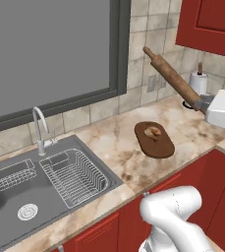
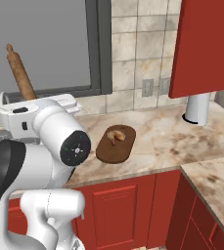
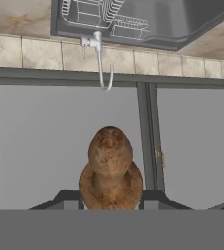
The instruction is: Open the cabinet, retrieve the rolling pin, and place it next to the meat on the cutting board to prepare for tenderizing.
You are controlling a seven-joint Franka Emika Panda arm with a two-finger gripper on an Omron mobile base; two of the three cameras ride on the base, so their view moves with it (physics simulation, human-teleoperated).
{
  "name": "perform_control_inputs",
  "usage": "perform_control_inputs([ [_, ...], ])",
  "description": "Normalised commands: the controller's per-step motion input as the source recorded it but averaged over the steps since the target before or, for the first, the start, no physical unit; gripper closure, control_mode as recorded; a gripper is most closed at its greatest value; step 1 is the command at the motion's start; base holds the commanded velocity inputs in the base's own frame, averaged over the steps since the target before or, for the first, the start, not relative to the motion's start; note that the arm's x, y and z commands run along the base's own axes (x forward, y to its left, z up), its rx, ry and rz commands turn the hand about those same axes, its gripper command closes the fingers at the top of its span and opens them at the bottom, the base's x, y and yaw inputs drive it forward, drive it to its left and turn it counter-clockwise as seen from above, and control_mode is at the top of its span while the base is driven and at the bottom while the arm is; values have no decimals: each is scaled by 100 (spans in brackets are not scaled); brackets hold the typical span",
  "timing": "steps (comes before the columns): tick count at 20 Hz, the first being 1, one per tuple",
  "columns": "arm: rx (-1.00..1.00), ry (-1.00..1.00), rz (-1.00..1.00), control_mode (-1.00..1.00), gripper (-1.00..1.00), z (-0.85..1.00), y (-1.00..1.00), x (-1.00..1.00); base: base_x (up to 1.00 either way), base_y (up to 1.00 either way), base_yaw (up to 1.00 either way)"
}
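My gripper [image 1: 203, 104] is shut on one end of the rolling pin [image 1: 173, 76], a slim brown wooden cylinder that slants up and left in the air over the counter. In the hand view the rolling pin [image 3: 110, 166] points end-on away from the gripper [image 3: 111, 199], a dark fingertip [image 3: 64, 197] on each side. From the right base the rolling pin [image 2: 20, 73] rises above the hand [image 2: 35, 106]. The round dark cutting board [image 1: 155, 141] [image 2: 114, 146] lies on the counter below and left of the hand, with the pale meat [image 1: 154, 131] [image 2: 117, 134] on it. The red cabinet [image 1: 208, 22] hangs upper right; its door [image 2: 204, 46] shows as a red panel.
A sink [image 1: 15, 206] with a wire rack [image 1: 74, 177] and faucet [image 1: 39, 127] lies left of the board. A paper towel roll [image 1: 198, 81] [image 2: 197, 108] stands at the back wall by the corner. A large window [image 1: 45, 49] is behind the sink. Bare marble counter [image 2: 182, 141] surrounds the board.
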Motion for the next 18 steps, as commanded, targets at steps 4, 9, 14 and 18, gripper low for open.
perform_control_inputs([
  [4,0,0,0,100,100,0,0,0,73,-27,36],
  [9,0,0,0,100,100,0,0,0,72,-15,30],
  [14,0,0,0,100,100,0,0,0,49,0,14],
  [18,0,0,0,100,100,0,0,0,18,0,3],
])
